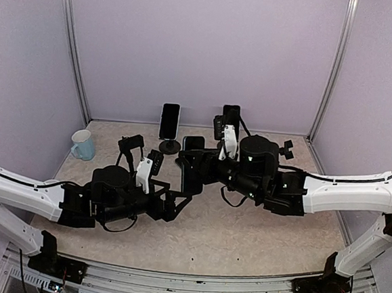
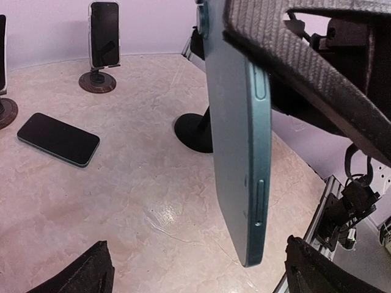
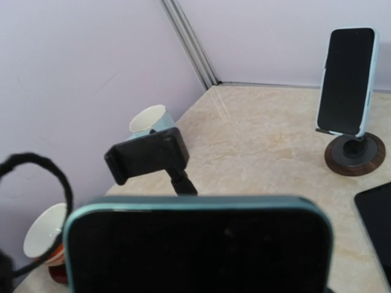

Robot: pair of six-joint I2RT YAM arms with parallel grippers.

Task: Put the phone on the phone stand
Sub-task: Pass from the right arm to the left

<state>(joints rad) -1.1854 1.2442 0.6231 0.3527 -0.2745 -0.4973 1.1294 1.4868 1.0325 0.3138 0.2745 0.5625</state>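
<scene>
A teal phone hangs upright over the table's middle, with my right gripper shut on its upper part. In the left wrist view the phone shows edge-on, its lower end between my left gripper's open fingers and touching neither. In the right wrist view the phone's dark screen fills the foreground and hides the right fingers. The empty black phone stand stands to the left; its clamp shows just beyond the phone's top edge. My left gripper sits low beside the phone.
Two other phones stand on round-based stands at the back. Another phone lies flat between them. A pale blue mug sits at the far left. A black round base stands behind the held phone.
</scene>
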